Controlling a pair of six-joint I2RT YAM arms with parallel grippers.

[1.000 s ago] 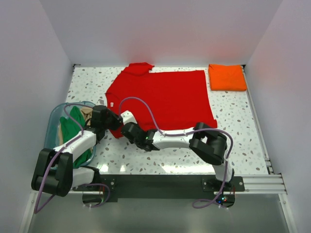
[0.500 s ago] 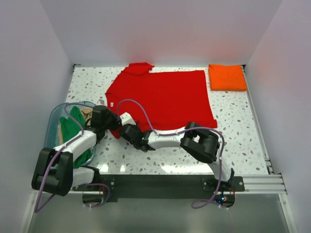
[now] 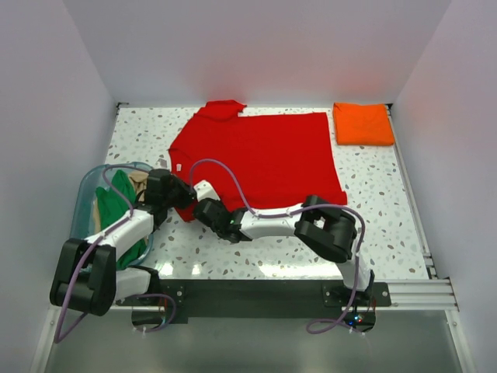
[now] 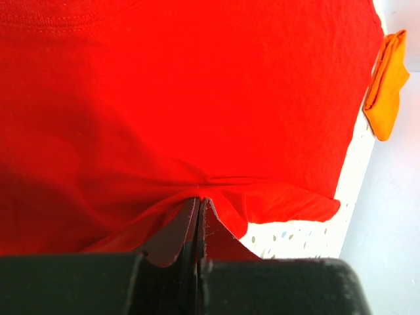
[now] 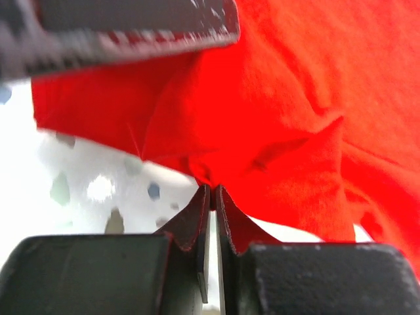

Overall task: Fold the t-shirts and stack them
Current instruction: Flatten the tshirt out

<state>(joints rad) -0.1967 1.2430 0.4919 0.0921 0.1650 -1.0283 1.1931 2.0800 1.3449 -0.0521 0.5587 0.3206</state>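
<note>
A bright red t-shirt lies spread flat on the speckled table, collar toward the left. My left gripper is shut on the red t-shirt's near left edge; the cloth bunches at its tips. Right beside it my right gripper is shut on the same edge, a pinch of red cloth caught between its tips. A folded orange t-shirt rests at the back right, also visible in the left wrist view. Green and tan shirts lie in the tub.
A clear bluish plastic tub stands at the left, under my left arm. Grey walls close in the table on three sides. The black base rail runs along the near edge. Part of the left gripper's body shows atop the right wrist view.
My right gripper has closed on the red t-shirt's near left edge, after shifting slightly left beside the left gripper. The left gripper has stayed shut on the cloth.
</note>
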